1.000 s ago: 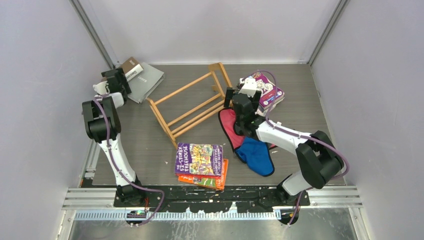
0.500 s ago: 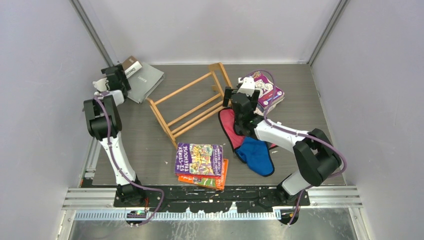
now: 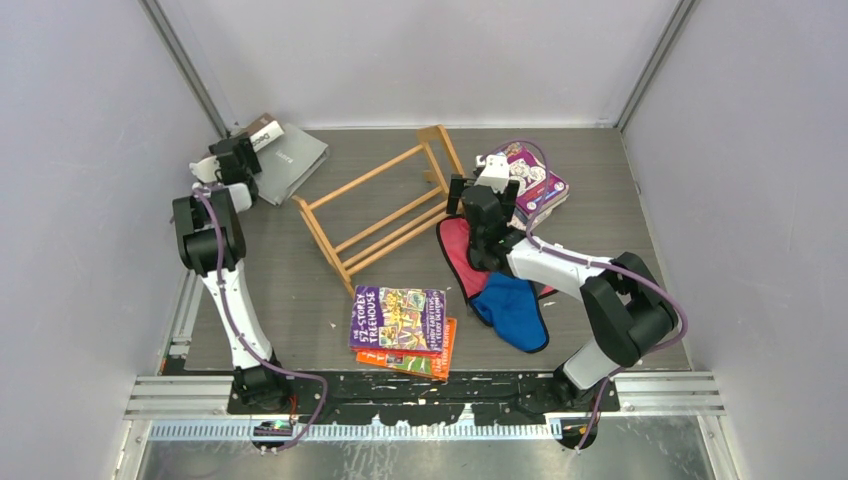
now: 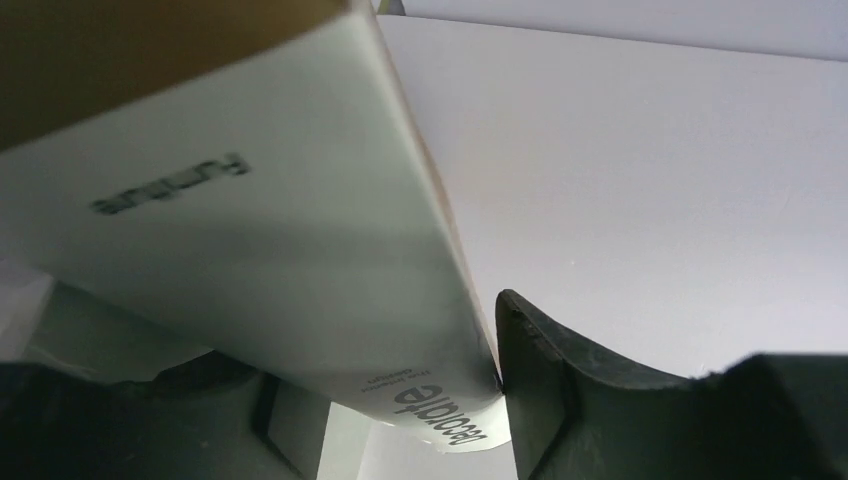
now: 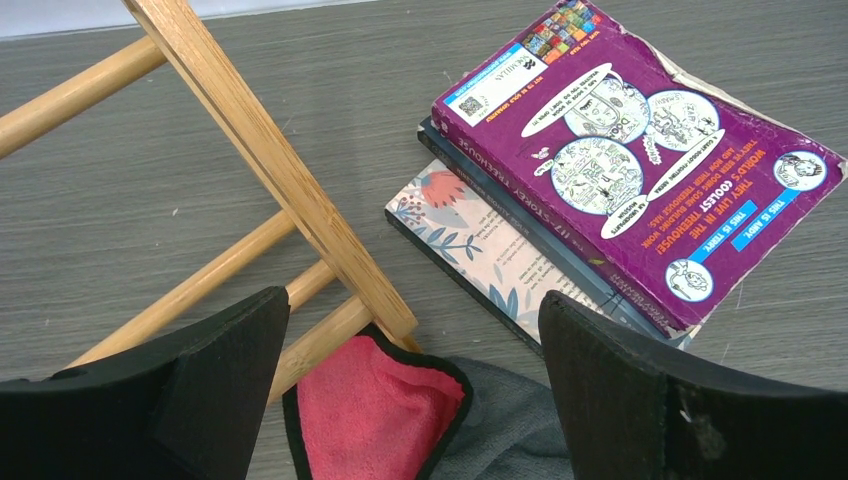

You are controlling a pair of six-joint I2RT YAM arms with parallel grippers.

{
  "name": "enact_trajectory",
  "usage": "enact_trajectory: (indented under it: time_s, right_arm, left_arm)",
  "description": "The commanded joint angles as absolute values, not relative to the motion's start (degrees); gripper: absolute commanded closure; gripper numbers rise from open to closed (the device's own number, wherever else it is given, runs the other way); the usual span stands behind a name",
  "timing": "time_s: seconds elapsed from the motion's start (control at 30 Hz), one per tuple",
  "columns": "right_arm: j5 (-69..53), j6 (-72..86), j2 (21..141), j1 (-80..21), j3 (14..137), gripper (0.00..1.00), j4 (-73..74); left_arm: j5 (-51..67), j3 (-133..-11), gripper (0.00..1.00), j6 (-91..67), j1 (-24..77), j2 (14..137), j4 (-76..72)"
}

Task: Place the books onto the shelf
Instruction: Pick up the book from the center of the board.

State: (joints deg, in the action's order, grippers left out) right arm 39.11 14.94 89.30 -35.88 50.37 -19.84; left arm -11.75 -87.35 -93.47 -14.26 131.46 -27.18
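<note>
over the last second the left arm has pushed deeper into the far left corner, and the left gripper (image 3: pixel 245 155) has narrowed from wide around the edge of the white-and-brown "decorate" book (image 4: pixel 300 250). one finger (image 4: pixel 545 400) touches that edge, but i cannot tell whether the jaws truly clamp it. this looks like the first pick beginning, since no book is on the shelf yet

the table (image 3: pixel 620 215) has bare room at far right and at left between arm and shelf. the shelf (image 3: pixel 360 177) slants across the far middle. the grey book (image 3: pixel 295 160) lies under "decorate", both tight against the corner walls, so lifting out towards the right seems the only free way

the purple treehouse book (image 3: pixel 398 318) tops orange ones (image 3: pixel 432 362) at near centre. another purple book (image 5: pixel 640 150) tops the floral book (image 5: pixel 470 240) at far right. the right gripper (image 5: pixel 410 310) hovers with jaws wide over the shelf's right end and the red cloth (image 5: pixel 370 400)
</note>
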Motion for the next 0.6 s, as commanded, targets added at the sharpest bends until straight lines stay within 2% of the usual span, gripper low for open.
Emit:
enact_trajectory:
  time_s: [0.0, 0.17, 0.33, 0.57]
  right_arm:
    - [39.2, 14.9, 87.4, -35.7, 51.9, 0.0, -23.2]
    - [39.3, 15.5, 85.8, -35.7, 51.1, 0.0, -22.7]
    - [39.0, 16.6, 83.6, -35.7, 49.8, 0.0, -22.2]
    - [39.5, 16.2, 82.2, -35.7, 48.9, 0.0, -21.6]
  left_arm:
    - [-10.7, -86.7, 0.43, -91.4, -14.6, 129.5, -34.6]
    - [-10.0, -84.1, 0.48, -89.7, -14.6, 126.8, -35.1]
    - [-9.2, -81.3, 0.58, -88.7, -14.6, 124.4, -36.3]
    - [-8.8, -78.2, 0.58, -85.6, -14.6, 119.7, -37.3]
